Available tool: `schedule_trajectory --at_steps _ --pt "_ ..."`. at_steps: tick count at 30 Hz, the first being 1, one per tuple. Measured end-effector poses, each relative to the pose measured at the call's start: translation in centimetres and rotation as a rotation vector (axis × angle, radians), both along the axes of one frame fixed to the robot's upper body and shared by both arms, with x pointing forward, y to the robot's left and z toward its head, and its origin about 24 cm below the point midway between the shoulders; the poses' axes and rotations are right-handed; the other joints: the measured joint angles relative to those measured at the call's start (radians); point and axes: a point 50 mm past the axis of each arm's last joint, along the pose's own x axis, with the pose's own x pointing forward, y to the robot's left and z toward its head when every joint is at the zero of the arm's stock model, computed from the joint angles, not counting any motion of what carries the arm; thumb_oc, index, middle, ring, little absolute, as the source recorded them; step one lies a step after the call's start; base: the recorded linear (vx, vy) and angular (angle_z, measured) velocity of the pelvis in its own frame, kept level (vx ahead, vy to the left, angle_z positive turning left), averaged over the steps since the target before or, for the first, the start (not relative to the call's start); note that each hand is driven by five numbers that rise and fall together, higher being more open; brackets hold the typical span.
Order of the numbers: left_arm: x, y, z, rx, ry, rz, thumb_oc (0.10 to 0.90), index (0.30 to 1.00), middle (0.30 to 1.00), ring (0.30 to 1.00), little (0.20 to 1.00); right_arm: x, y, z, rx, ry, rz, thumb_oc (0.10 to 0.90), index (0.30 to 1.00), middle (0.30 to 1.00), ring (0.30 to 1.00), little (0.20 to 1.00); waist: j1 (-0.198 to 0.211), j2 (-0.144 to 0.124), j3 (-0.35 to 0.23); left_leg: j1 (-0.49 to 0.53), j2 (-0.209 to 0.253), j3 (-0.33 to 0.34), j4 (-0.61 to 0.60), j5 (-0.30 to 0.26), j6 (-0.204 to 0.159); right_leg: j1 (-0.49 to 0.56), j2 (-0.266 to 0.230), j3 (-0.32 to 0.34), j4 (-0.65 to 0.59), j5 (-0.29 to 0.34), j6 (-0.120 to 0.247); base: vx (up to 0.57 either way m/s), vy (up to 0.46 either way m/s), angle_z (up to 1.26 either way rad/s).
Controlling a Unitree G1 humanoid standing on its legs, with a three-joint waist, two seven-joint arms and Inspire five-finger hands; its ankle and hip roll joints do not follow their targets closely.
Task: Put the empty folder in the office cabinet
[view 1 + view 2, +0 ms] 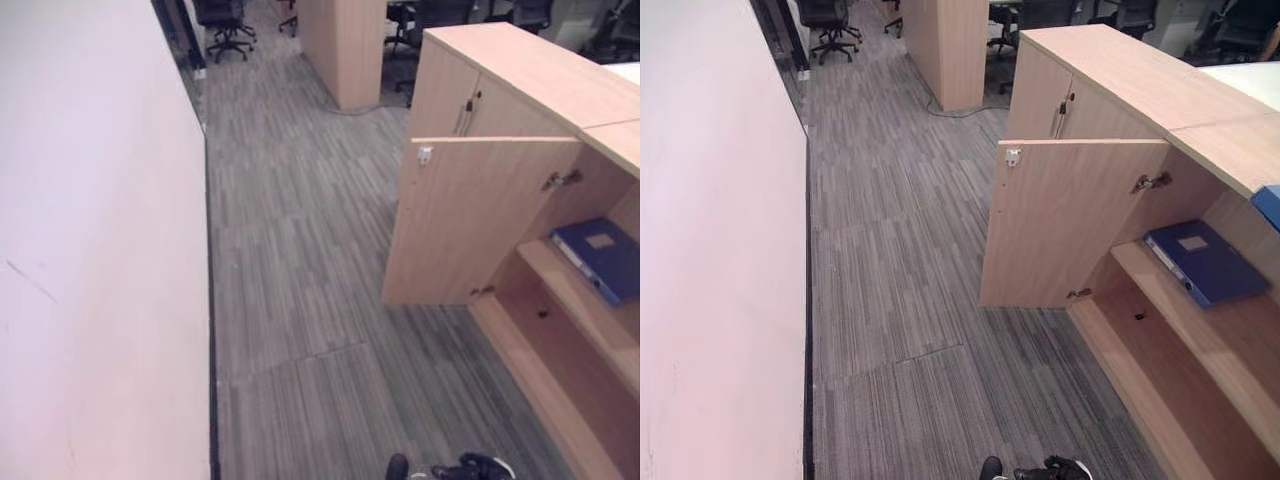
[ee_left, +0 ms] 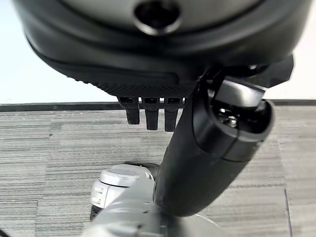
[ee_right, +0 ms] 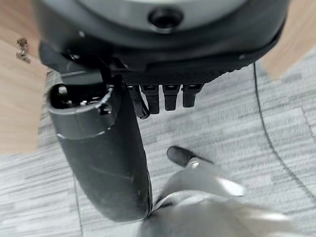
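A: Folder is lying flat on the upper shelf inside the cabinet, blue, with its spine toward the open front. The door stands wide open into the aisle.

B: And the hands?

A: Left hand hangs over the carpet with fingers straight, holding nothing. Right hand the same, released, near the wooden side of the cabinet.

B: So what can go wrong now?

A: I think mostly the door. If it must be closed, a swing of the right arm may catch its edge (the hand hangs quite close to the wood). Also the folder seems near the shelf's front, so a hard push on the door could shake it.
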Motion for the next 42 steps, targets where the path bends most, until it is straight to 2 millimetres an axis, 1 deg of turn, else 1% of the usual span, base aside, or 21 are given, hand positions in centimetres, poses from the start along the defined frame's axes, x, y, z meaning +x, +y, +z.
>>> schedule_trajectory --at_steps 4,6,8,9,10,11,14,15,16,19,22,23,25,28,29,30,33,37,39,40,42 --pt "1.3 1.2 0.4 0.041 -0.032 -0.038 0.8 0.9 0.9 0.9 0.9 -0.4 0.5 -0.2 -0.002 0.025 0.02 0.8 0.9 0.9 0.9 0.9 0.0 -0.044 -0.012 -0.026 0.018 0.012 0.083 -0.005 -0.01 -0.028 0.0 0.0 0.082 -0.068 -0.023 0.23 -0.323 0.06" --pt "2.1 2.1 0.7 0.075 -0.059 -0.063 0.8 0.9 0.9 0.9 0.9 -1.3 1.4 -0.7 0.016 0.06 0.015 0.8 0.9 0.9 0.9 0.9 0.013 -0.08 -0.018 -0.091 0.032 0.046 0.278 -0.016 -0.023 0.009 0.022 0.024 0.035 -0.071 -0.042 0.25 -0.329 -0.28" --pt "3.5 2.2 1.0 0.088 -0.106 -0.098 0.8 0.9 0.9 0.9 0.9 -1.6 1.6 -0.8 0.018 0.062 0.02 0.8 0.9 0.9 0.9 0.9 0.024 -0.083 -0.017 -0.167 0.068 0.066 0.508 -0.009 -0.02 0.062 0.073 0.052 -0.019 -0.091 -0.055 0.22 -0.19 -0.46" --pt "4.1 2.2 1.2 0.088 -0.139 -0.121 0.8 0.9 0.9 0.9 0.9 -2.3 1.7 -0.9 0.017 0.084 0.015 0.8 0.9 0.9 0.9 0.9 0.042 -0.082 -0.017 -0.192 0.092 0.072 0.604 0.016 -0.002 0.094 0.093 0.071 -0.037 -0.07 -0.082 0.15 -0.094 -0.56" --pt "4.7 2.0 1.3 0.084 -0.16 -0.126 0.8 0.9 0.9 0.9 0.9 -2.3 1.7 -0.9 0.014 0.085 0.019 0.8 0.9 0.9 0.9 0.9 0.045 -0.084 -0.016 -0.207 0.098 0.057 0.651 0.048 -0.019 0.118 0.102 0.08 -0.044 -0.069 -0.097 0.15 -0.036 -0.55" --pt "7.0 1.7 2.0 0.081 -0.256 -0.174 0.8 0.9 0.9 0.9 0.9 -2.8 1.8 -1.0 0.01 0.106 0.026 0.8 0.9 0.9 0.9 0.9 0.045 -0.105 -0.007 -0.271 0.1 0.062 0.739 0.036 0.005 0.142 0.101 0.099 -0.065 -0.071 -0.116 0.16 0.007 -0.39" --pt "10.6 -0.9 3.0 0.002 -0.415 -0.257 0.8 0.9 0.9 0.9 0.9 -2.6 1.0 -0.8 -0.016 0.115 0.023 0.8 0.9 0.9 0.9 0.9 0.047 -0.111 0.007 -0.344 0.055 0.063 0.596 0.024 0.01 0.148 0.103 0.121 -0.076 -0.067 -0.129 0.15 0.07 -0.28" --pt "11.7 -1.6 3.5 -0.016 -0.465 -0.266 0.8 0.9 0.9 0.9 0.9 -2.7 0.9 -0.8 -0.02 0.12 0.023 0.8 0.9 0.9 0.9 0.9 0.054 -0.115 0.014 -0.348 0.032 0.067 0.502 0.03 0.007 0.151 0.103 0.145 -0.081 -0.064 -0.125 0.3 0.143 -0.47" --pt "11.9 -2.4 3.8 -0.04 -0.497 -0.288 0.8 0.9 0.9 0.9 0.9 -2.1 0.7 -0.7 -0.024 0.109 0.033 0.8 0.9 0.9 0.9 0.9 0.049 -0.116 0.018 -0.338 -0.014 0.035 0.285 0.053 -0.021 0.17 0.111 0.173 -0.12 -0.048 -0.115 0.34 0.098 -0.79" --pt "12.5 -3.4 4.0 -0.077 -0.53 -0.297 0.8 0.9 0.9 0.9 0.9 -1.5 -0.3 -0.3 -0.053 0.094 0.036 0.8 0.9 0.9 0.9 0.9 0.047 -0.062 0.052 -0.355 -0.037 -0.053 0.047 0.148 -0.036 0.243 0.165 0.228 -0.171 -0.042 -0.109 0.37 0.076 -0.69" --pt "12.5 -3.6 4.0 -0.083 -0.527 -0.293 0.8 0.9 0.9 0.9 0.9 -1.9 -1.0 -0.1 -0.069 0.109 0.009 0.8 0.9 0.9 0.9 0.9 0.057 -0.031 0.069 -0.382 -0.054 -0.158 -0.049 0.195 -0.051 0.297 0.197 0.293 -0.217 -0.064 -0.112 0.44 0.112 -0.58" --pt "12.1 -3.7 3.9 -0.087 -0.518 -0.289 0.8 0.9 0.9 0.9 0.9 -1.8 -1.4 0.0 -0.075 0.109 -0.01 0.8 0.9 0.9 0.9 0.9 0.087 -0.023 0.081 -0.38 -0.048 -0.164 -0.048 0.204 -0.048 0.311 0.196 0.338 -0.214 -0.05 -0.112 0.31 0.113 -1.05" --pt "11.3 -3.6 3.6 -0.089 -0.497 -0.278 0.8 0.9 0.9 0.9 0.9 -2.4 -1.5 -0.1 -0.078 0.123 -0.008 0.8 0.9 0.9 0.9 0.9 0.098 -0.02 0.078 -0.378 -0.055 -0.167 -0.045 0.203 -0.032 0.331 0.186 0.379 -0.219 -0.063 -0.101 0.46 0.206 -0.88" --pt "11.1 -3.4 3.7 -0.089 -0.496 -0.272 0.8 0.9 0.9 0.9 0.9 -3.0 -1.4 -0.2 -0.073 0.148 -0.015 0.8 0.9 0.9 0.9 0.9 0.1 -0.012 0.064 -0.311 -0.082 -0.151 -0.046 0.254 0.011 0.412 0.145 0.45 -0.254 -0.114 -0.051 0.45 0.244 -0.74" --pt "11.8 -3.1 4.2 -0.078 -0.526 -0.284 0.8 0.9 0.9 0.9 0.9 -2.6 -0.5 -0.4 -0.047 0.134 -0.005 0.8 0.9 0.9 0.9 0.9 0.103 -0.057 0.051 -0.295 -0.139 -0.096 -0.016 0.305 0.04 0.417 0.066 0.488 -0.228 -0.158 -0.009 0.52 0.331 -0.83" --pt "12.4 -2.9 4.5 -0.071 -0.544 -0.293 0.8 0.9 0.9 0.9 0.9 -2.6 -0.2 -0.5 -0.037 0.135 -0.001 0.8 0.9 0.9 0.9 0.9 0.098 -0.066 0.051 -0.287 -0.156 -0.085 -0.009 0.31 0.063 0.414 0.044 0.485 -0.207 -0.162 0.005 0.46 0.307 -0.87" --pt "13.4 -2.2 5.6 -0.043 -0.61 -0.311 0.8 0.9 0.9 0.9 0.9 -1.9 1.5 -0.9 0.004 0.117 0.044 0.8 0.9 0.9 0.9 0.9 0.119 -0.055 0.013 -0.215 -0.183 -0.016 -0.034 0.263 0.14 0.33 -0.018 0.461 -0.008 -0.193 0.062 0.3 0.245 -0.54" --pt "14.1 -1.4 6.2 -0.013 -0.632 -0.358 0.8 0.9 0.9 0.9 0.9 -1.5 1.7 -0.9 0.008 0.111 0.046 0.8 0.9 0.9 0.9 0.9 0.128 -0.047 -0.024 -0.184 -0.237 0.017 -0.04 0.217 0.177 0.287 -0.085 0.445 0.092 -0.166 0.116 0.24 0.28 -0.19" --pt "13.1 -1.2 5.8 -0.016 -0.602 -0.372 0.8 0.9 0.9 0.9 0.9 -0.8 1.7 -0.7 0.01 0.078 0.058 0.8 0.9 0.9 0.9 0.9 0.128 -0.025 -0.035 -0.163 -0.243 0.034 -0.04 0.209 0.2 0.216 -0.109 0.395 0.252 -0.155 0.117 0.26 0.339 -0.26" --pt "11.9 -1.2 5.3 -0.031 -0.563 -0.38 0.8 0.9 0.9 0.9 0.9 0.1 2.1 -0.6 0.018 0.048 0.077 0.8 0.9 0.9 0.9 0.9 0.125 -0.012 -0.033 -0.143 -0.249 0.048 -0.032 0.19 0.219 0.167 -0.148 0.316 0.392 -0.12 0.096 0.14 0.176 -0.19" --pt "10.0 -1.4 4.6 -0.048 -0.506 -0.39 0.8 0.9 0.9 0.9 0.9 -0.1 2.3 -0.7 0.025 0.046 0.086 0.8 0.9 0.9 0.9 0.9 0.132 -0.004 -0.034 -0.13 -0.263 0.084 -0.01 0.134 0.246 0.111 -0.242 0.2 0.502 -0.085 0.079 0.19 0.151 -0.45"
